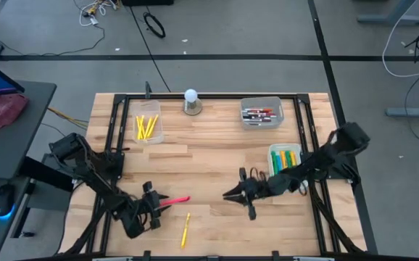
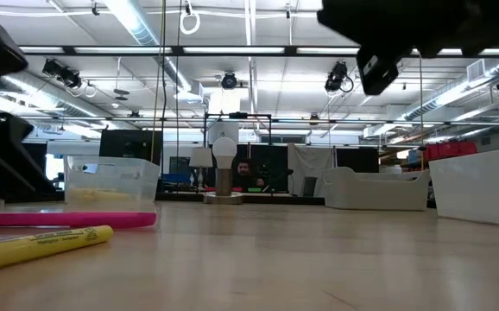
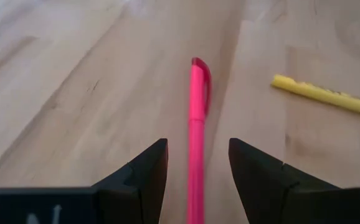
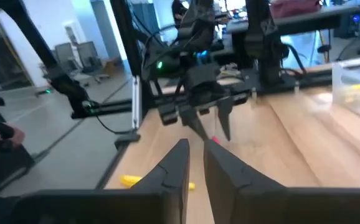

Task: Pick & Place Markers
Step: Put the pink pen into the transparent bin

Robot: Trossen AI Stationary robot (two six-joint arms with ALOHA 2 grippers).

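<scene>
Pink capped marker (image 3: 196,149) lies flat on the pale wooden table (image 1: 217,152) near the front edge, and your left gripper (image 3: 196,177) has its dark fingers set partway apart on either side of the barrel, apparently lined up to close across it, not yet touching. Its long axis runs along the gripper's reach, rounded cap pointing away toward the table's middle, a yellow marker (image 1: 185,229) lying near it. Your right gripper (image 1: 240,193) hovers mid-table, fingers narrowed and empty.
</scene>
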